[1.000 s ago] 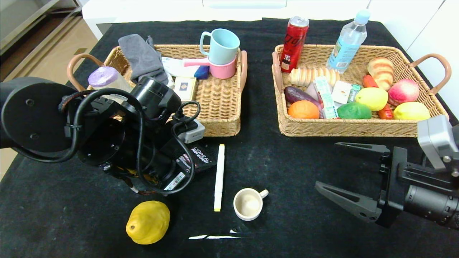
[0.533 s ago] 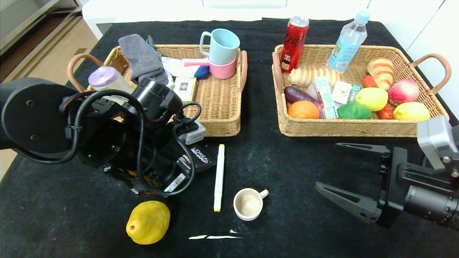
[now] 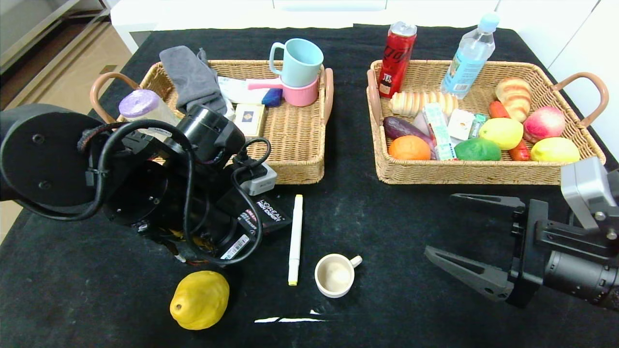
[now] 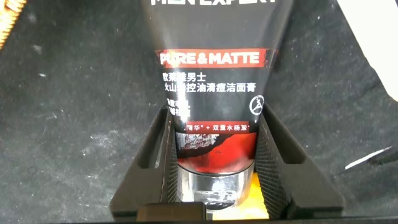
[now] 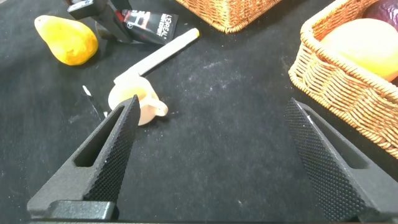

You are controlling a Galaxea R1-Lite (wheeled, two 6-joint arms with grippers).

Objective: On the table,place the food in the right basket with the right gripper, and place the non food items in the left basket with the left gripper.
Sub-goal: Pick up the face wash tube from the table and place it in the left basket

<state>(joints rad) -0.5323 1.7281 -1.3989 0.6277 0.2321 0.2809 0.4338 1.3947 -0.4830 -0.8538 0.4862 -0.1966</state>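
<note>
Left gripper (image 4: 214, 155) clamped, right gripper (image 3: 462, 232) agape.

1. The left arm is matte black, with a large round joint cover bearing small screw heads.
2. Thick black cables loop around its wrist, one section wrapped in brown braid.
3. A small grey box sits on that wrist, and a white barcode sticker shows lower down.
4. The left hand (image 4: 214, 163) has black fingers with ribbed inner pads.
5. The right arm is a black cylinder carrying a light grey housing with screws.
6. The right hand (image 3: 457, 229) has two long, tapered black fingers with slotted sides and finely textured inner faces.
</note>
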